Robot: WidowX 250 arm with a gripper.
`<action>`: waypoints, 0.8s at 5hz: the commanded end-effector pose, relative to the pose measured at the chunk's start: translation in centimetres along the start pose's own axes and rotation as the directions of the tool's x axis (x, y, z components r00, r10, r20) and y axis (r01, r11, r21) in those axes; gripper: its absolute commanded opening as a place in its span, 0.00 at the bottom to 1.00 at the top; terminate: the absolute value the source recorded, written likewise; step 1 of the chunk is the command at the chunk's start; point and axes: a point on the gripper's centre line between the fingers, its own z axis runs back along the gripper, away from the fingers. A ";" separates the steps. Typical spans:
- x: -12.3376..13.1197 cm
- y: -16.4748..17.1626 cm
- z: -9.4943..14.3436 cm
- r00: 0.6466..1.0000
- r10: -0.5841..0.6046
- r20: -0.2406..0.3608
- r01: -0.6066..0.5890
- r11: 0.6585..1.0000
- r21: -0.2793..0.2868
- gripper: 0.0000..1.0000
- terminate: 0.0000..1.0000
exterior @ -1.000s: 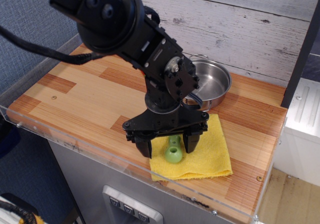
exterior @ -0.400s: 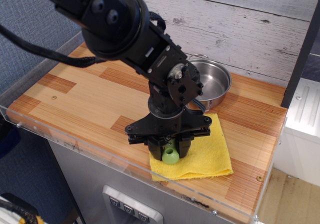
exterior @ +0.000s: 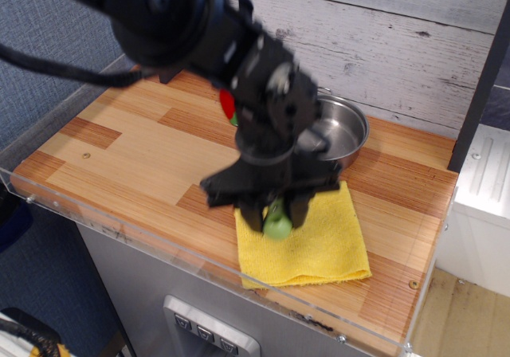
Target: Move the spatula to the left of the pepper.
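Note:
My gripper [exterior: 276, 216] is shut on the spatula [exterior: 276, 225], whose light-green rounded handle sticks out below the fingers. The spatula hangs a little above the yellow cloth [exterior: 319, 241]; its grey blade is hidden by the gripper. A small part of the red pepper [exterior: 227, 103] with a bit of green at its base shows behind the arm, at the back middle of the wooden counter. The arm is blurred by motion.
A steel pot [exterior: 341, 131] stands at the back right of the wooden counter [exterior: 119, 146], just behind the cloth. A clear acrylic rim [exterior: 96, 221] runs along the counter's front and right edges. A white appliance [exterior: 484, 182] stands beyond the right edge.
The fingers closed on the green handle, then the arm rose with the spatula off the cloth. Its move uncovered the pepper behind it.

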 end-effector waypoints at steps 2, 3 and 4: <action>6.1 1.0 9.4 0.980 0.118 0.163 -0.097 0.987 -0.132 0.00 0.00; 8.8 3.1 10.6 0.966 0.181 0.188 -0.156 0.978 -0.138 0.00 0.00; 11.3 5.2 10.2 0.951 0.242 0.193 -0.219 0.967 -0.133 0.00 0.00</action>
